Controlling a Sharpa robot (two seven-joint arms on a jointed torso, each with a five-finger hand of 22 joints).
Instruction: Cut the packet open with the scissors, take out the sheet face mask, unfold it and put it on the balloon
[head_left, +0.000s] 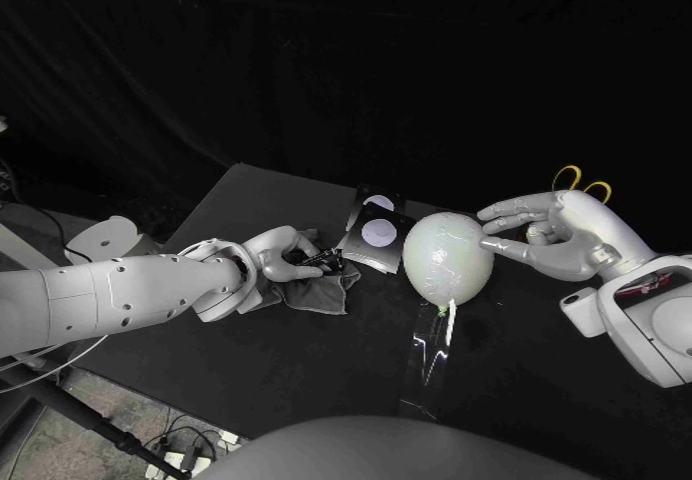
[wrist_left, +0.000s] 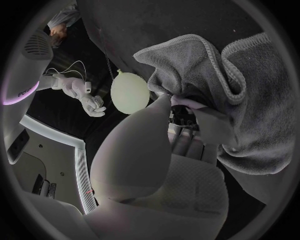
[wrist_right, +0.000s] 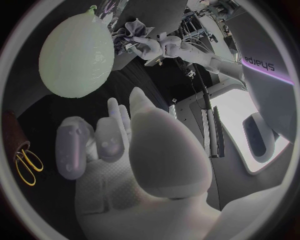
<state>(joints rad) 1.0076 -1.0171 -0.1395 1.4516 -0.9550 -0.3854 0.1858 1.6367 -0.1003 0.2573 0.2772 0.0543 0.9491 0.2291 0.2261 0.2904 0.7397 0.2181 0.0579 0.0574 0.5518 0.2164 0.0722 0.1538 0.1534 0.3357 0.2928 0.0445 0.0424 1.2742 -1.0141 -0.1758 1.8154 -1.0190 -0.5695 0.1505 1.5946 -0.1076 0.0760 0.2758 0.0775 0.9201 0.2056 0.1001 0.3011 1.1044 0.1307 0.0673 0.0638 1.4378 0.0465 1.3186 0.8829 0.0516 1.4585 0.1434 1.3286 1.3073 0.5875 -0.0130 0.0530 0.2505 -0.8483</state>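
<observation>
At the centre of the tabletop (head_left: 274, 205), the balloon (head_left: 447, 258) stands knot-down on a clear stand (head_left: 433, 342), raised so that a hand can reach round it. The right hand (head_left: 555, 238) hovers at its 3 o'clock side, fingers (head_left: 498, 212) spread and released, holding nothing. They are just beside the skin; whether they touch it I cannot tell. That pose would suit steadying the balloon or smoothing a sheet onto it. The balloon's surface looks faintly wrinkled, but I cannot tell if the sheet face mask lies on it.

At 9 o'clock of the balloon the left hand (head_left: 281, 258) is closing on a small dark object on a grey cloth (head_left: 320, 292), which is draped on the tabletop, probably for wiping. The packet (head_left: 378, 232) lies at 11 o'clock of the balloon. The scissors (head_left: 581, 184) rest at 1 o'clock, beyond the right hand and out of the way.
</observation>
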